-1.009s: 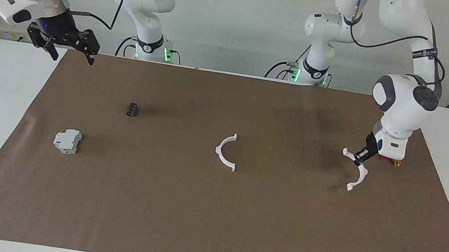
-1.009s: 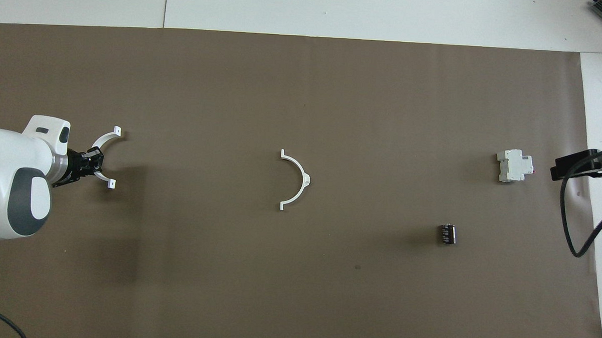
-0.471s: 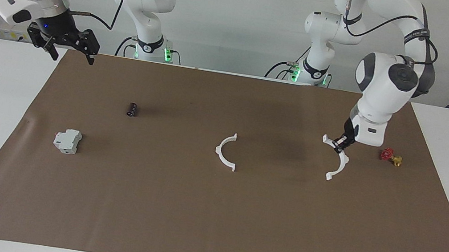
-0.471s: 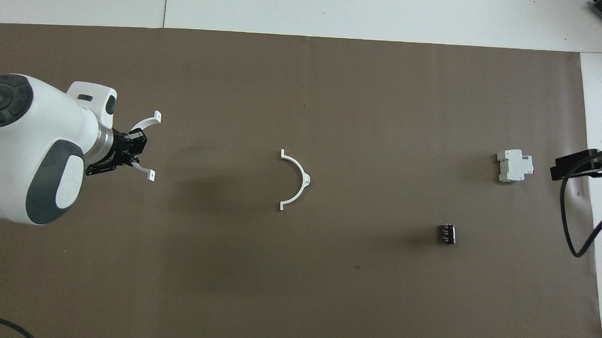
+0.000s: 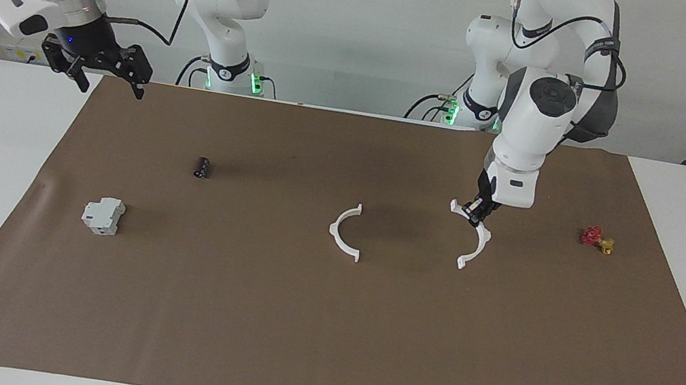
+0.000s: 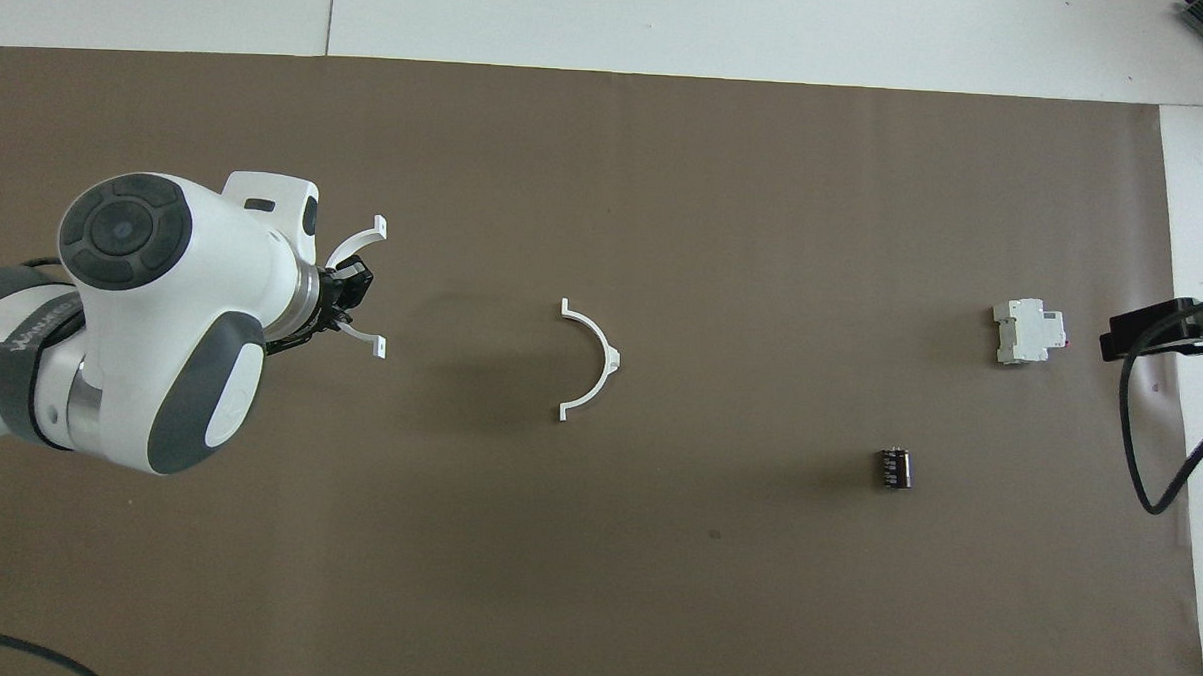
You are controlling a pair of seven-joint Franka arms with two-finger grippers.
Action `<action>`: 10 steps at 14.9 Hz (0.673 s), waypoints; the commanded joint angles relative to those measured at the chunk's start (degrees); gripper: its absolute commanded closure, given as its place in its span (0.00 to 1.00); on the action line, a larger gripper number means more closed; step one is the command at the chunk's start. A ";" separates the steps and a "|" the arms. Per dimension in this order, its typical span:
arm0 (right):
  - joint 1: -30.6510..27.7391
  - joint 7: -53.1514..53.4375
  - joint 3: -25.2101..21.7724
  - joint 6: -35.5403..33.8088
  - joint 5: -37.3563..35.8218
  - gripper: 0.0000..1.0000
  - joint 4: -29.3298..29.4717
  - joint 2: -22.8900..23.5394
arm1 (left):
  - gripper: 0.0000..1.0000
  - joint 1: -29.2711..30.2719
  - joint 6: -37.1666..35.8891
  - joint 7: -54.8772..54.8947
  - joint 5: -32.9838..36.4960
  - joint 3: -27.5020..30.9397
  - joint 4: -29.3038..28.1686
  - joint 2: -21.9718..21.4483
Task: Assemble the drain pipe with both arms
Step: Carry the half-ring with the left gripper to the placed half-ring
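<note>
One white drain pipe arc lies flat at the middle of the brown mat; it also shows in the overhead view. My left gripper is shut on the second white arc and holds it over the mat, between the lying arc and the red-and-yellow piece. The two arcs are apart, with their open sides facing each other. In the overhead view the left gripper and held arc are partly covered by the arm. My right gripper waits open and empty over the mat's edge at the right arm's end.
A grey-white boxy block and a small black cylinder lie toward the right arm's end. A red-and-yellow valve-like piece lies toward the left arm's end. The brown mat covers most of the white table.
My left gripper has carried its arc away from the red-and-yellow piece toward the lying arc at the middle. The right arm has not moved.
</note>
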 commanded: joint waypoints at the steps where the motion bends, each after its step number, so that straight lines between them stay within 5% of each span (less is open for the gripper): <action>1: -0.05 -0.58 0.02 -0.76 -0.50 0.00 0.03 -0.31 | 1.00 -4.79 2.08 -5.25 1.02 0.75 0.19 0.53; 10: -0.05 -0.58 0.11 -0.76 -0.41 0.00 0.03 -0.31 | 1.00 -10.87 11.99 -8.95 0.93 0.75 -9.64 -0.61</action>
